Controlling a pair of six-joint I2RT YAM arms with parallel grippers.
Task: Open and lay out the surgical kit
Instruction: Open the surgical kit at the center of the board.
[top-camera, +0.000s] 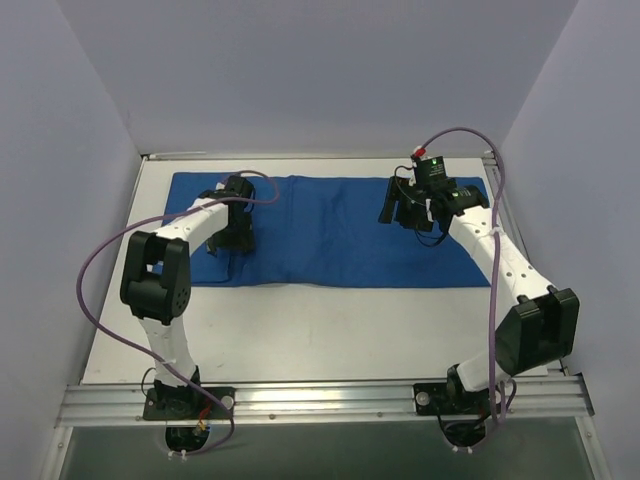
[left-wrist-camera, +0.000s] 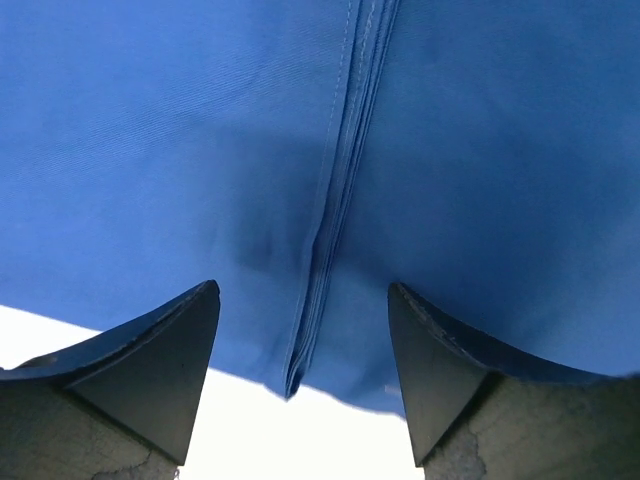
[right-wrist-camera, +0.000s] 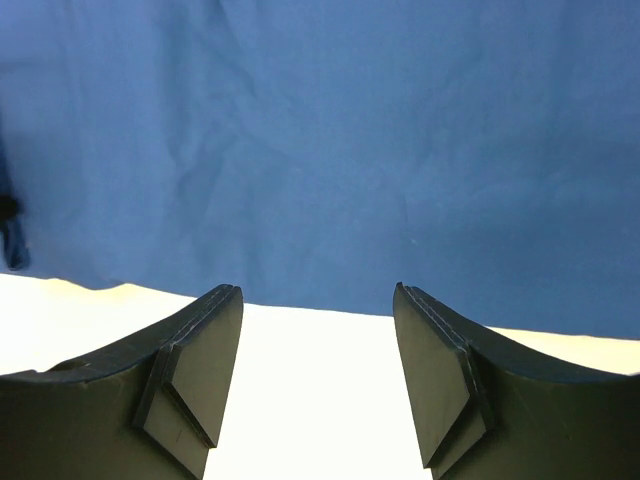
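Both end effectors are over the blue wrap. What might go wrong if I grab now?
The left end effector straddles several stacked hem layers of the cloth wrap; closing may pinch all, not one flap. The right end effector sits at the wrap's edge, partly over table; it may miss. No tray or instruments show; a quick pull could spill hidden ones.

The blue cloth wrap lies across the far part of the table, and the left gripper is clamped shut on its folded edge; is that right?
Not quite: the left gripper is open. The left wrist view shows its fingers apart, either side of the folded edge, not clamped on it. The blue cloth wrap does lie across the table's far part.
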